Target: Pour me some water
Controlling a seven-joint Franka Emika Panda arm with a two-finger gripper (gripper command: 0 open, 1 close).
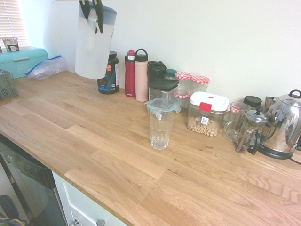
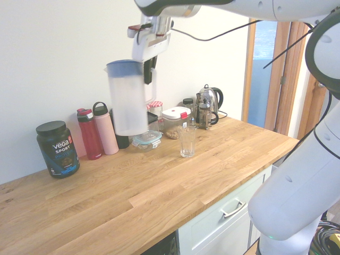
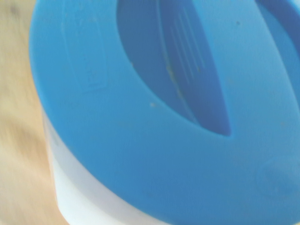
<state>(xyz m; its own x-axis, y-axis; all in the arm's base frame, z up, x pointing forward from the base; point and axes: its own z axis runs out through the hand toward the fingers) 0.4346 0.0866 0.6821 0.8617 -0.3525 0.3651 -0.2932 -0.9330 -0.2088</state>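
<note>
A: Well, the hand (image 2: pixel 149 71) is clenching the jug (image 2: pixel 127 98) by its handle, and the jug is hanging in the air, clear of the tabletop (image 2: pixel 159 186).

B: Right, it's hovering in front of the bottles, with the ribbed glass (image 2: pixel 187 142) standing well apart from it. The blue lid (image 3: pixel 154 117) is filling the wrist view.

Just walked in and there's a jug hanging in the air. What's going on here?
The robot's gripper is shut on the handle of the frosted jug with the blue lid and holds it lifted clear of the wooden counter. The ribbed drinking glass stands empty on the counter, off to one side of the jug. Nothing is being poured yet.
</note>
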